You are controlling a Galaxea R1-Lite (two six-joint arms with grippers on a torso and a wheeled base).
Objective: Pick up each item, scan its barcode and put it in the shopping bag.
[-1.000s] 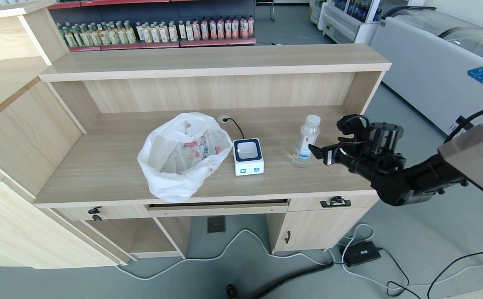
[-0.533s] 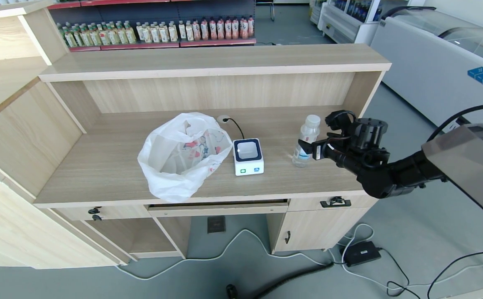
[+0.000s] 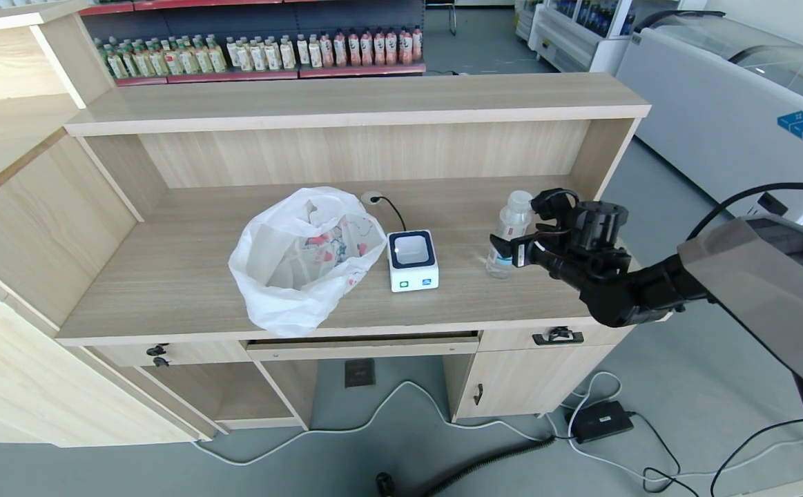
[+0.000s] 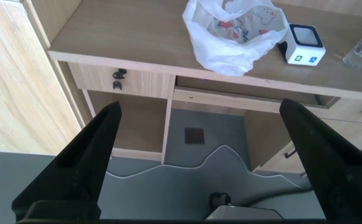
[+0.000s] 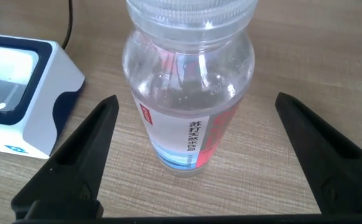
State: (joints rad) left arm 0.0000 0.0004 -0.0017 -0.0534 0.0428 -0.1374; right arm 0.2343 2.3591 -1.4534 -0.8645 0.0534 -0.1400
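Note:
A clear water bottle (image 3: 511, 219) with a white cap stands upright on the wooden counter (image 3: 166, 283), right of the white barcode scanner (image 3: 412, 260). My right gripper (image 3: 520, 224) is open at the bottle's mid-height. In the right wrist view the bottle (image 5: 190, 112) stands between the two spread fingers (image 5: 75, 168), without touching them, and the scanner (image 5: 19, 93) is beside it. The white shopping bag (image 3: 304, 255) sits open left of the scanner. My left gripper (image 4: 200, 109) hangs open and holds nothing, low in front of the counter, facing the bag (image 4: 230, 31).
The counter has a raised back shelf (image 3: 360, 103) and a side wall (image 3: 612, 159) close behind the bottle. A black cable (image 3: 393, 210) runs from the scanner to a hole in the counter. Drawers and cables lie below the front edge.
My right gripper has moved left across the counter's right end, from beside the bottle to having its fingers on either side of it. The bottle, bag and scanner have stayed put.

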